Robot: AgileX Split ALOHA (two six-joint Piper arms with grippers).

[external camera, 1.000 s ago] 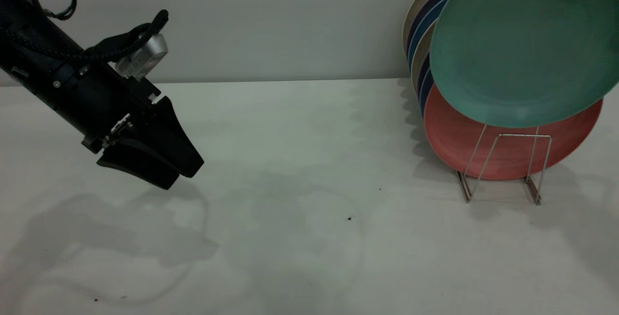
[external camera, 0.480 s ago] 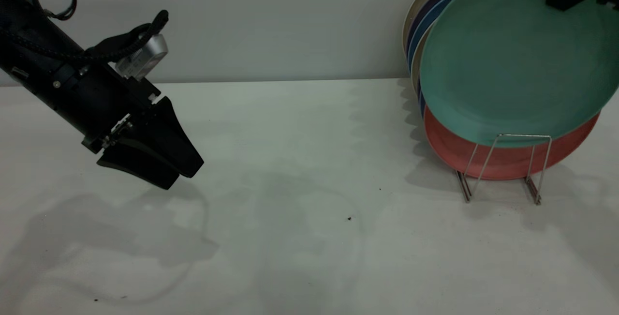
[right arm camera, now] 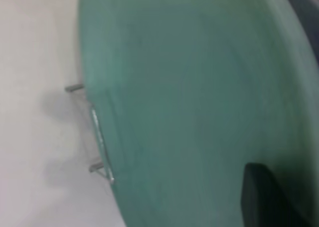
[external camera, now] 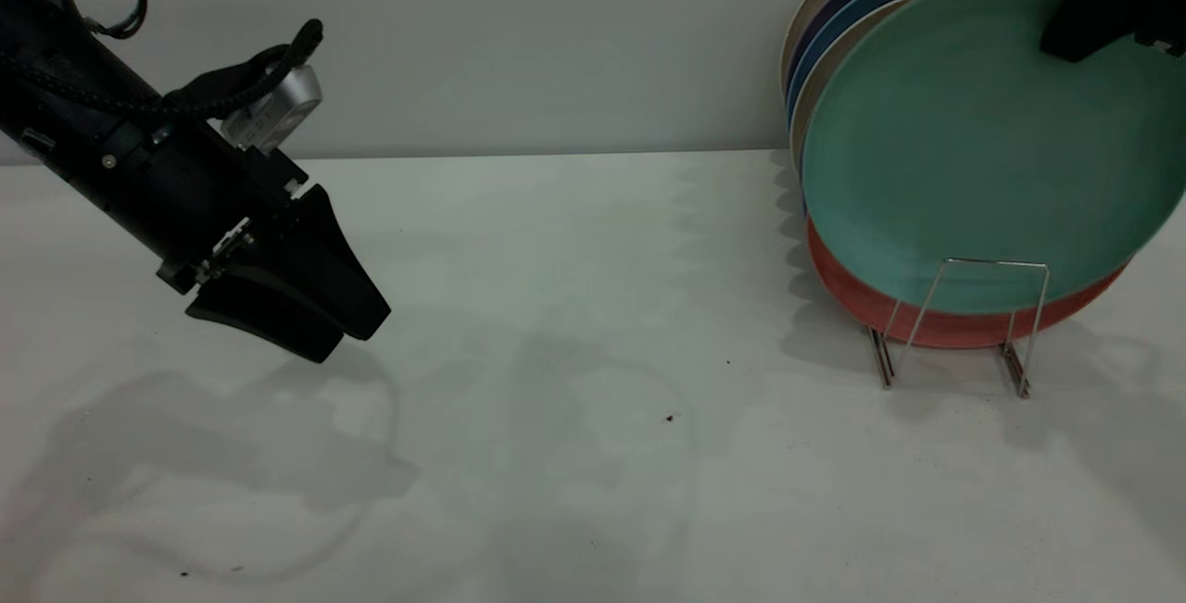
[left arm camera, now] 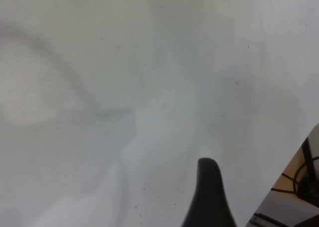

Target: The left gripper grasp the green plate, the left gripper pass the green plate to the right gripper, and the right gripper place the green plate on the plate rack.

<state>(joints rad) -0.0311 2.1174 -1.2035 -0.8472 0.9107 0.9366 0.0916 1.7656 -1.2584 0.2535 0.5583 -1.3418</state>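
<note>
The green plate (external camera: 964, 149) stands tilted on edge at the right. Its lower rim sits behind the front loop of the plate rack (external camera: 987, 262) and in front of a salmon-pink plate (external camera: 839, 283). My right gripper (external camera: 1075, 40) comes in from the top right corner and is shut on the plate's upper rim. In the right wrist view the plate (right arm camera: 199, 97) fills the picture, with one finger (right arm camera: 264, 197) on its face and rack wire (right arm camera: 99, 137) at its edge. My left gripper (external camera: 347, 336) hangs empty above the table at the left, its fingers wide apart.
Several plates (external camera: 834, 19), cream and dark blue, stand in the rack behind the salmon one, against the back wall. The white table (external camera: 593, 399) stretches between the two arms. The left wrist view shows bare table and one fingertip (left arm camera: 209, 187).
My right gripper has lowered the green plate down and slightly left, so its lower rim now sits behind the rack's front loop and covers more of the salmon plate. The left arm has not moved.
</note>
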